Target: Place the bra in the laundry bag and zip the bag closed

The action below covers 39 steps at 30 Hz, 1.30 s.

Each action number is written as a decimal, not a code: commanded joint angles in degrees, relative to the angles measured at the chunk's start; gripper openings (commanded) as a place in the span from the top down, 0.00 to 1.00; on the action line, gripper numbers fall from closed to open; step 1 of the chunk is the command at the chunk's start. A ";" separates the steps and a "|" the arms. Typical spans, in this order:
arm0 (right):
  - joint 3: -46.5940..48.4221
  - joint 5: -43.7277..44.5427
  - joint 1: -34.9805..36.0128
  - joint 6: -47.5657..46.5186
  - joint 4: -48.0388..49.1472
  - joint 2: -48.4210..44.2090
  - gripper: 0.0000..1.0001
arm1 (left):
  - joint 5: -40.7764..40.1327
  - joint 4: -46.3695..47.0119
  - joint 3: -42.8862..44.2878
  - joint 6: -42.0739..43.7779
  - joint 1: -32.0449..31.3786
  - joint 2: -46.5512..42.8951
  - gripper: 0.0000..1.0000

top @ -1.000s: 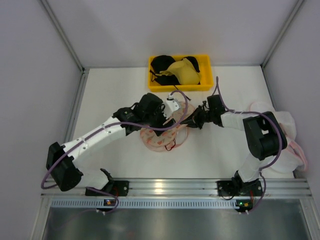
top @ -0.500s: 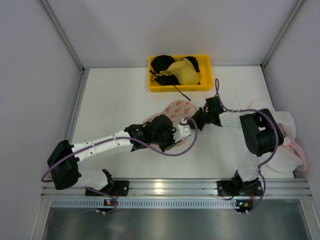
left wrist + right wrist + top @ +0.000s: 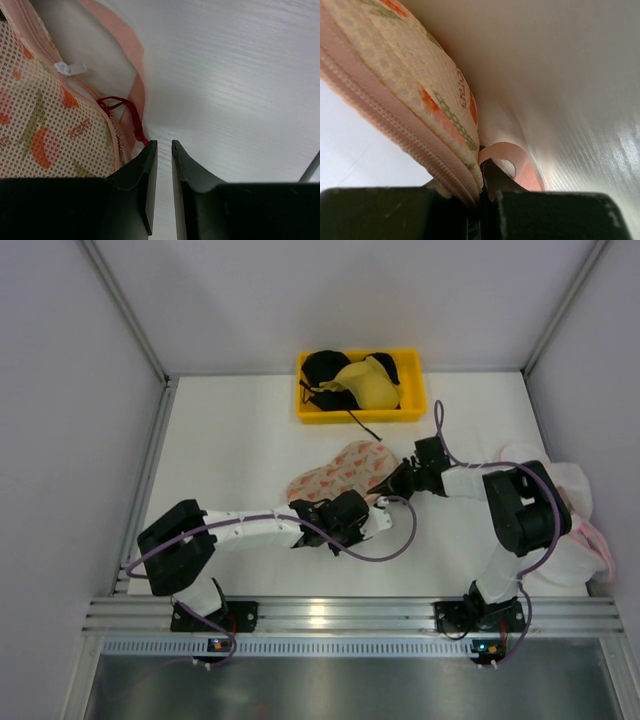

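The laundry bag [image 3: 338, 470], cream-pink mesh with orange print and pink zip trim, lies mid-table. It also shows in the left wrist view [image 3: 45, 125] and the right wrist view [image 3: 420, 90]. Of the red bra, only a thin strap loop [image 3: 125, 112] shows, poking out at the bag's zip edge; the rest is hidden inside. My left gripper [image 3: 383, 510] [image 3: 164, 145] sits low by the bag's near right edge, its jaws a narrow gap apart with only table between them and its left fingertip beside the strap. My right gripper [image 3: 392, 486] [image 3: 481, 185] is shut on the bag's right edge beside a pink loop [image 3: 512, 155].
A yellow bin [image 3: 410, 410] at the back holds black bras and a yellow bra [image 3: 368, 382]. Plain white pink-edged bags [image 3: 575, 530] lie at the right edge, partly under the right arm. Grey walls close in the table on three sides.
The left arm swung from over the bag toward the near side and now lies low by its near right edge. The bag stayed in about the same place. The right gripper kept its hold.
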 commanded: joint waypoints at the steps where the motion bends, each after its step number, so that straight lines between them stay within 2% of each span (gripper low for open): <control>1: -1.04 2.17 -0.88 -0.24 -0.34 -3.01 1.00 | -3.46 2.93 2.12 -1.38 0.34 0.75 0.76; 5: -0.95 1.99 -0.79 -0.42 -0.34 -3.11 1.00 | -3.55 2.84 1.51 -1.55 0.86 1.90 0.76; 9: -0.69 1.82 -0.79 -0.86 -0.34 -2.67 1.00 | -1.62 2.31 1.24 -2.08 2.53 3.04 0.81; 13: -0.69 1.73 -0.79 -0.51 -0.34 -2.58 1.00 | 2.05 2.05 0.37 -1.90 2.71 2.52 0.78; 22: -1.30 1.55 -0.88 -0.77 -0.34 -2.93 1.00 | 2.34 4.07 -0.95 -2.78 2.80 4.09 0.77; 30: -1.48 1.38 -1.14 -1.38 -0.34 -2.84 1.00 | 2.25 4.07 -1.65 -3.31 3.85 5.24 0.84; 32: -1.22 1.38 -1.23 -1.73 -0.34 -2.75 1.00 | 2.95 3.46 -1.75 -3.31 3.85 4.54 0.92; 33: -1.13 1.38 -1.32 -2.17 -0.34 -2.67 1.00 | 3.13 3.11 -1.75 -3.14 3.85 4.19 1.00; 39: -0.86 1.47 -2.11 -3.58 -2.80 -3.02 1.00 | 5.85 0.38 -3.76 -0.86 3.85 -4.24 1.00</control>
